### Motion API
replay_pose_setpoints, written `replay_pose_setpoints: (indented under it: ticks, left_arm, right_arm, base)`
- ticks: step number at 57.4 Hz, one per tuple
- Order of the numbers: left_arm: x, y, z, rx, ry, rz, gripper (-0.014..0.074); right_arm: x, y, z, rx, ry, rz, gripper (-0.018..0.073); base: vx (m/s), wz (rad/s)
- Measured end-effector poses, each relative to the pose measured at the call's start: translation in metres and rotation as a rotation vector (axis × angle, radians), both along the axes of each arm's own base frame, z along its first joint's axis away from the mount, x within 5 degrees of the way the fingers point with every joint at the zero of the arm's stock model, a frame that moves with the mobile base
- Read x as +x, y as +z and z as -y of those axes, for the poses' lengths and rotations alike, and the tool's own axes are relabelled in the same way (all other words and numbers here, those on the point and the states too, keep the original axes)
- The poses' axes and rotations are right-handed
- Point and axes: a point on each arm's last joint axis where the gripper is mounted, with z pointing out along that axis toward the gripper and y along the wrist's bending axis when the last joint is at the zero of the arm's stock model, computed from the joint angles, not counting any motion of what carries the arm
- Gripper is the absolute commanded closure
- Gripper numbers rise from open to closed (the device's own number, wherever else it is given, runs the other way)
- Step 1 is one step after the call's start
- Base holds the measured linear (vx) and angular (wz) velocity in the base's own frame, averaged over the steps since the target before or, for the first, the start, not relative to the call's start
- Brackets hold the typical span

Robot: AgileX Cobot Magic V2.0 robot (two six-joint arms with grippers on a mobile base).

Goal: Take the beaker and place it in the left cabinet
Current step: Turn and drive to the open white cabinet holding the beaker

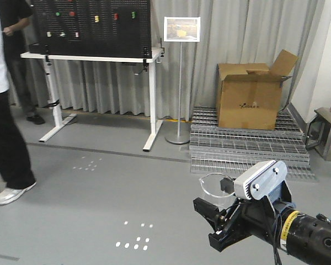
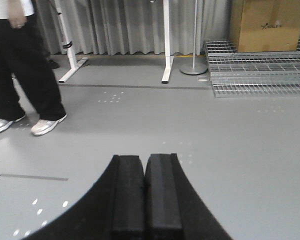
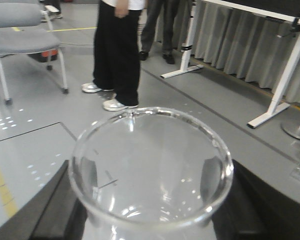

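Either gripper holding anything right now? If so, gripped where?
Right gripper holds the beaker by its side walls below the rim, clamped from both sides. Left gripper is shut, empty.

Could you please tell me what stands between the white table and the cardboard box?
In the front view, a sign stand on a round base stands between the white table and the cardboard box.

Base of beaker (image 3: 150, 170) was cut off by btm edge; graduations too faint to be read. Fingers of right gripper (image 3: 150, 207) were partly seen through glass. At left, person (image 1: 5, 138) was cropped by top/left edges.
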Motion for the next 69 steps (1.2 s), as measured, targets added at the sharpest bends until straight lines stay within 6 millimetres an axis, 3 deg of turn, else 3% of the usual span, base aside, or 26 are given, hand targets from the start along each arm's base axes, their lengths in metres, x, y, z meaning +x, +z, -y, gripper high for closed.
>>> replay_pose_setpoints:
  ticks: [69]
  left_arm:
    - [0.0000, 0.0000, 0.0000, 0.000, 0.000, 0.000, 0.0593]
  right_arm:
    - [0.0000, 0.0000, 0.0000, 0.000, 0.000, 0.000, 0.0564]
  base:
    - [0.71, -0.14]
